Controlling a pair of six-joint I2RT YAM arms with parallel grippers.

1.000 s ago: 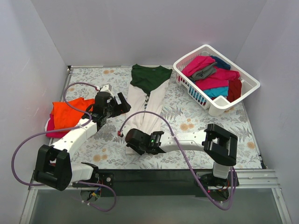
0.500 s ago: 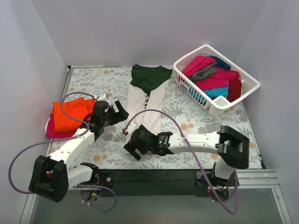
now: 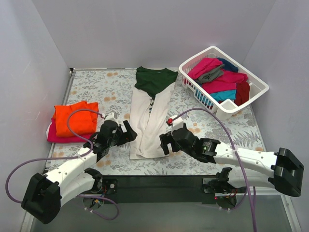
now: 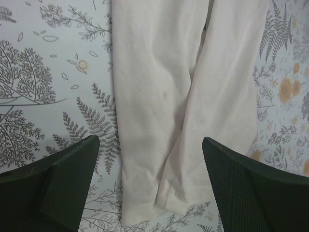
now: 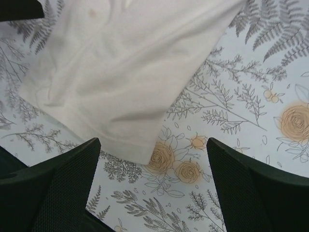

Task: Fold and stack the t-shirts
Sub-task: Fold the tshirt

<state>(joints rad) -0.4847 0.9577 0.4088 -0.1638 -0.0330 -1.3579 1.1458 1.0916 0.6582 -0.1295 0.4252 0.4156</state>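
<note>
Jaws apart and empty, left tool [image 3: 128, 134] and right tool [image 3: 164, 141] flank the near end of the cream-white t-shirt [image 3: 147, 123].

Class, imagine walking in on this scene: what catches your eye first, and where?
A long cream-white shirt with a dark green top lies mid-table, the open left gripper and right gripper flanking its near hem. Far right, a white basket brims with bright shirts; at left sits an orange-on-magenta stack.
</note>
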